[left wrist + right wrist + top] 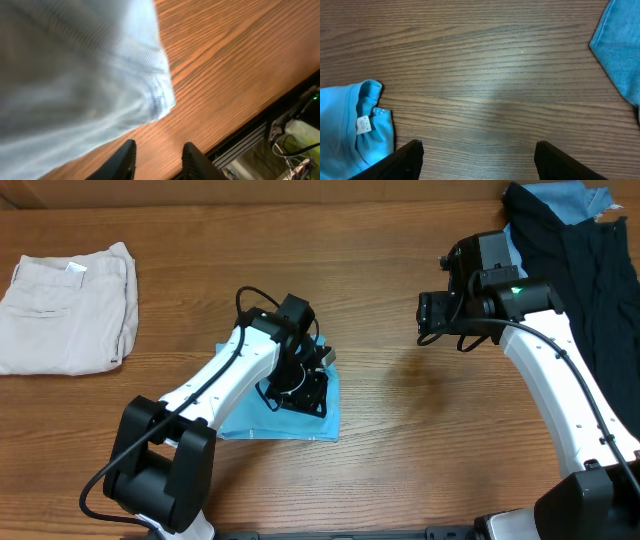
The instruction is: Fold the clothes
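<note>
The clothes, a light sky-blue T-shirt, lie folded into a small packet at the table's middle. My left gripper hovers right over it, pointing down. In the left wrist view the shirt fills the upper left, blurred, and the left gripper stands open with bare wood between its fingers, past the cloth's corner. My right gripper hangs open over bare table to the right of the shirt. Its wrist view shows the right gripper open wide, with the shirt's edge and white tag at far left.
Folded beige trousers lie at the back left. A black garment with a denim-blue one under it is heaped at the back right; the denim-blue one shows again in the right wrist view. The table's front edge shows at the lower right of the left wrist view.
</note>
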Controlling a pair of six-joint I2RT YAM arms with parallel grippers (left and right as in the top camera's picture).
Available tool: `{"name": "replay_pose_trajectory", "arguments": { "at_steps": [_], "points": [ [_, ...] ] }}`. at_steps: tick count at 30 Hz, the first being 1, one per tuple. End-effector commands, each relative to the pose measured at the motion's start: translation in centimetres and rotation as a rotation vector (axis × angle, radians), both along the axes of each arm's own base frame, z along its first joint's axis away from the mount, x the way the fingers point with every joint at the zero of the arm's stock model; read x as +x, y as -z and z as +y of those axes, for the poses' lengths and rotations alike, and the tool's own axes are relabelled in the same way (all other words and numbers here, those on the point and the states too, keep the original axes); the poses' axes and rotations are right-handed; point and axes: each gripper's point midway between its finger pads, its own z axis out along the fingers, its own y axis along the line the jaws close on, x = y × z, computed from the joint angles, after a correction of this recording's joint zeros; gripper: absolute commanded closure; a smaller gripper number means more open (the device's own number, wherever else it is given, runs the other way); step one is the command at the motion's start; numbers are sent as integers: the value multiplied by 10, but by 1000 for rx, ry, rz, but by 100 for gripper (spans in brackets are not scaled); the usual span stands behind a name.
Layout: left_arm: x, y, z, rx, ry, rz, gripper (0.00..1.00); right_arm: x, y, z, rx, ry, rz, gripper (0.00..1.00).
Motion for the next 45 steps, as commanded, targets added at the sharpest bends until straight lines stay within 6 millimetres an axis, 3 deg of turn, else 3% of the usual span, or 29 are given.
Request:
{"name": "replay_pose_trajectory", "arguments": {
  "at_steps": [1,4,8,12,15,19,24,35,39,45],
  "points": [
    [1,-5,2,25,-4,-10,66,0,1,-2,-9,1,-2,25],
    [2,-5,9,50,11,-23,71,0,1,-2,-8,1,-2,25],
    [29,-15,26,83,-39,-98,71,0,1,-1,-5,-1,0,25],
    [81,-36,55,139,-128,-252,71,-5,0,14,72,-38,23,25],
    [126,-46,88,188,-226,-391,60,-15,-3,37,181,-98,58,26],
    [156,-42,123,178,-339,-437,59,-36,-3,69,289,-182,127,27],
    [153,-13,147,197,-377,-333,60,-70,15,100,291,-272,241,27],
    [128,48,152,262,-324,-127,60,-144,62,178,461,-487,509,27],
    [112,54,153,280,-313,-51,61,-155,71,196,499,-531,561,27],
    [90,51,155,300,-300,38,62,-162,84,206,484,-551,592,27]
  ]
}}
